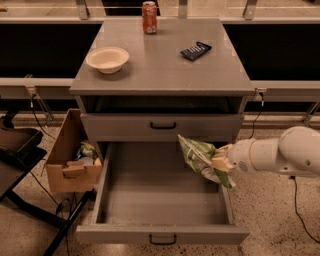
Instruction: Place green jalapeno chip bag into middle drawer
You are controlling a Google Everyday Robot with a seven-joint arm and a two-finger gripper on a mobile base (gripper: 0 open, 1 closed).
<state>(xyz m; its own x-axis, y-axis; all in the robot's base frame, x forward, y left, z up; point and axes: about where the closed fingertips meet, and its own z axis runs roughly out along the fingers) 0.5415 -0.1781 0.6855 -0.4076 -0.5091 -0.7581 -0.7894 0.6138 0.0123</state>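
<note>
Just left of the pincer [220, 163] and held in it, the chip bag [198, 153] hangs in the air, with the pincer clamped on its right edge. Below both is the pulled-out drawer [150, 197], and the bag is over its right side, not yet inside. Pick-up and carry look done; my guess is what's left is to lower and let go. Bowl [107, 59], can [149, 10] and dark packet [195, 50] sit on the surface [160, 70], up and left of the pincer.
</note>
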